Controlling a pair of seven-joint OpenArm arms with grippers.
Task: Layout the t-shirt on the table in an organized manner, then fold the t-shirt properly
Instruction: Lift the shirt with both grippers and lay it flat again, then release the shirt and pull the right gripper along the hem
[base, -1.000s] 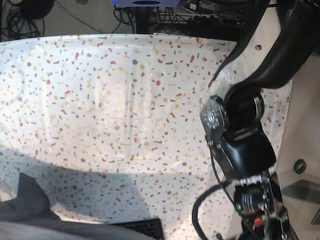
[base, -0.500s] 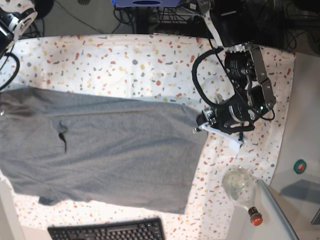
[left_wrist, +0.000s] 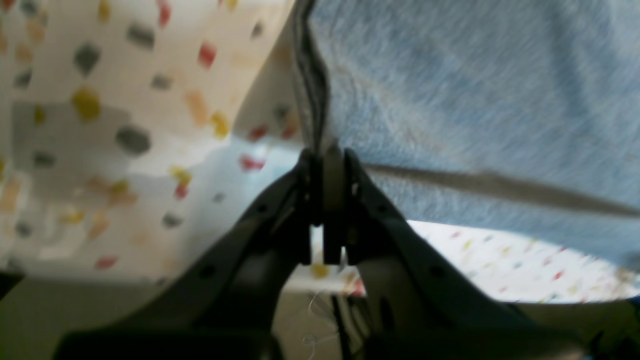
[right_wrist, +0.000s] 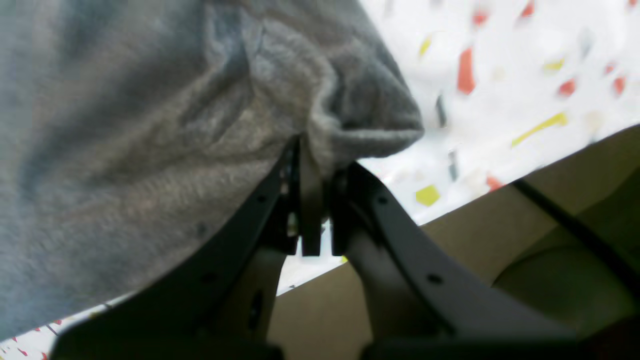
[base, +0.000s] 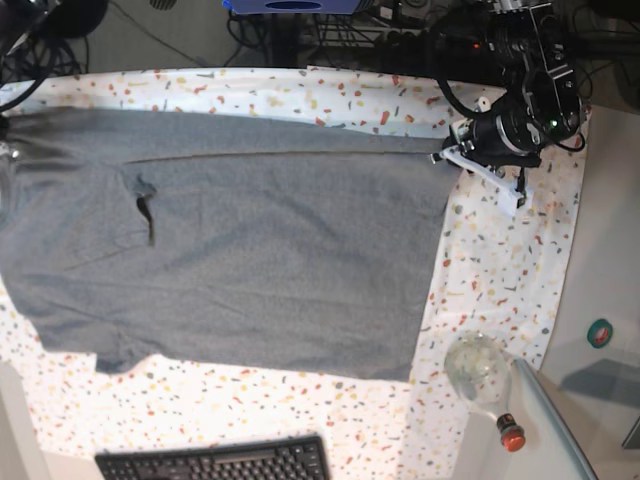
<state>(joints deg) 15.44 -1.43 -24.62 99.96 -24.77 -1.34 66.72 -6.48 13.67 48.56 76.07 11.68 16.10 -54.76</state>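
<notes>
Half a second back, the t-shirt (base: 250, 250) lay lower on the bench (base: 500, 260), its far edge crossing the middle of the speckled cloth; now that edge sits up near the 12 o'clock side of the bench, and the garment covers most of the surface from 9 o'clock to about 2 o'clock. Its hem corner, formerly near the centre right, has travelled up toward 1 o'clock together with the left end effector (base: 447, 152), whose arm has also risen to the top right of the base view. A full second back, the cloth was almost bare, with a dark arm filling the right side.

From the left wrist view, the left end effector (left_wrist: 325, 165) is clenched on a thin edge of the t-shirt (left_wrist: 475, 90), the fabric rising from between its closed tips with the speckled cloth (left_wrist: 100, 125) behind. From the right wrist view, the right end effector (right_wrist: 312, 165) is likewise clenched on a bunched fold of the t-shirt (right_wrist: 150, 125), close to the bench edge (right_wrist: 475, 100); in the base view it lies at the far left edge, barely visible.

A black keyboard (base: 215, 462) sits at 6 o'clock, and a clear bottle with a red cap (base: 485, 385) lies at about 4 o'clock, apart from the shirt.
</notes>
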